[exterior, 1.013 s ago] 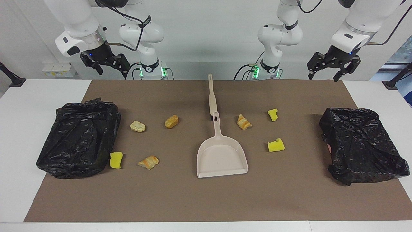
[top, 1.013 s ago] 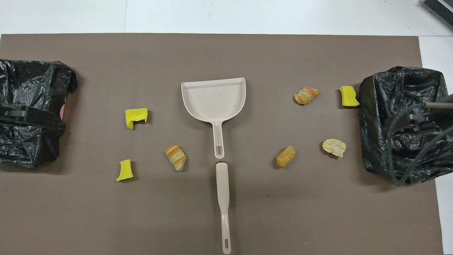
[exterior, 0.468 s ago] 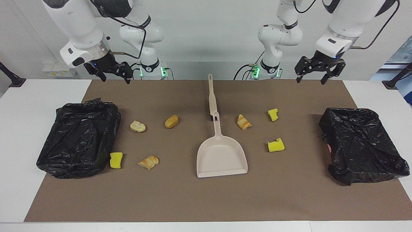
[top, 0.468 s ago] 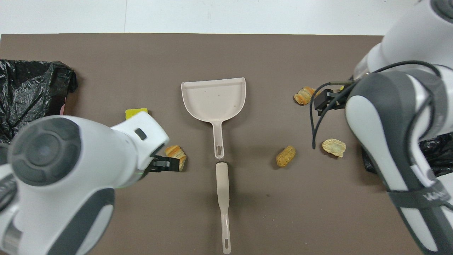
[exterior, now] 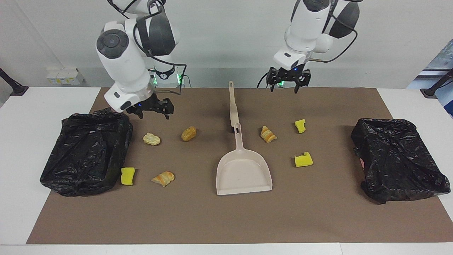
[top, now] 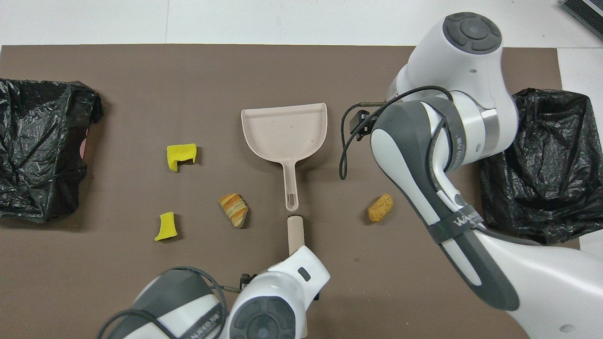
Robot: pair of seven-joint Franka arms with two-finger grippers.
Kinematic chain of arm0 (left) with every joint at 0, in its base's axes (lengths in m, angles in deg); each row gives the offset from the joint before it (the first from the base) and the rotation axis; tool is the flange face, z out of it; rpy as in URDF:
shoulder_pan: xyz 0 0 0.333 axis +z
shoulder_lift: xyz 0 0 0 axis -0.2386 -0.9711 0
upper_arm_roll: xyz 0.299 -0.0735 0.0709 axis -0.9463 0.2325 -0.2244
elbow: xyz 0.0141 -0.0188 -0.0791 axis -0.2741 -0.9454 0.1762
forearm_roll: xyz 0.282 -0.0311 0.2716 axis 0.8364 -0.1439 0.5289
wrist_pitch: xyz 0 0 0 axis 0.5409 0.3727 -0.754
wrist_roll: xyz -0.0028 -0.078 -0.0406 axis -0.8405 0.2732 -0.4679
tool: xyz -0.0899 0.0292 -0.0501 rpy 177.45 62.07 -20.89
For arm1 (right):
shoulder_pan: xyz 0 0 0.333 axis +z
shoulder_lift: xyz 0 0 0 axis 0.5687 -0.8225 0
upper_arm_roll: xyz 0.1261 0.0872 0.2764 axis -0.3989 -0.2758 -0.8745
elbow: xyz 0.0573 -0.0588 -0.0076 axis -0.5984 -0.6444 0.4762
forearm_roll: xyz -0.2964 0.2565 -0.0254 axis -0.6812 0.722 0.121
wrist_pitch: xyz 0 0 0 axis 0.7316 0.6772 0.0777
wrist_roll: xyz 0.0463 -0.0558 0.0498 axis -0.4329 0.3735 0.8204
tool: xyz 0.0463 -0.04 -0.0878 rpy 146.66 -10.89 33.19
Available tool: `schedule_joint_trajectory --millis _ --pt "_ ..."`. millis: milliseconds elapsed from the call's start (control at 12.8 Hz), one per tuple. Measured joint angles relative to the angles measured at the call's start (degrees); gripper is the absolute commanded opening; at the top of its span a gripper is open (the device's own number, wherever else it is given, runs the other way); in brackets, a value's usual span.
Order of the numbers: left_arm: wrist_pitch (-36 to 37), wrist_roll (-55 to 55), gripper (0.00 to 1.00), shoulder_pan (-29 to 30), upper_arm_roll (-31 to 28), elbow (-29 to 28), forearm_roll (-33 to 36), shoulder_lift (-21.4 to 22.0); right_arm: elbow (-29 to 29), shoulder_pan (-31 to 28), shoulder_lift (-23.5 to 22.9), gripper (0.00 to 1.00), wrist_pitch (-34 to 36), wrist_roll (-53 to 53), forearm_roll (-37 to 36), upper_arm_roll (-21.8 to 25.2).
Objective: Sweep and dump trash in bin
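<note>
Trash lying scattered on the brown mat, both grippers hanging empty

Trash (exterior: 189, 133) is lying in seven small pieces on the brown mat (exterior: 226, 219) that is covering the tabletop (exterior: 21, 141). Three yellow sponge chunks (exterior: 303, 159) and four golden-brown bread bits (exterior: 268, 134) are sitting on both sides of the beige dustpan (exterior: 244, 170), some toward each arm's end. One sponge chunk is lying just beside the black bin bag (exterior: 86, 152) at the right arm's end; a second black bag (exterior: 398, 159) is sitting at the left arm's end. The beige brush (exterior: 232, 104) is lying nearer to the robots than the dustpan, its end almost meeting the dustpan's handle.

The right gripper (exterior: 150, 111) is hanging over the mat beside the dustpan's pan, with its fingers spread and holding nothing. The left gripper (exterior: 285, 86) is hanging over the mat's edge nearest the robots, beside the brush handle, also with its fingers spread and empty.

In the overhead view, white letters are showing on a dark band of each arm; on the right arm they are beginning with "WAN", and the rest I cannot read.
</note>
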Motion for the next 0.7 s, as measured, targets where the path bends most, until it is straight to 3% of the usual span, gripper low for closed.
schedule_joint_trajectory --millis 234,390,623,701 --pt "-6.7 -2.5 1.00 -3.4 0.0 -5.8 0.0 -2.4 0.2 4.4 -3.9 1.00 -5.6 -6.3 0.8 -0.5" --pt "-7.6 -2.5 1.00 -3.4 -0.5 -7.4 0.0 -2.8 0.9 8.4 -7.0 1.00 -9.6 -11.4 0.8 -0.5" --pt "-8.5 -2.5 1.00 -3.4 -0.6 -8.3 0.0 -3.1 3.6 13.3 -10.5 1.00 -10.0 -15.6 -0.7 0.2" --pt "-9.1 -2.5 1.00 -3.4 -0.6 -8.5 0.0 -3.2 3.8 14.4 -10.8 0.92 -10.0 -16.4 -1.7 0.1"
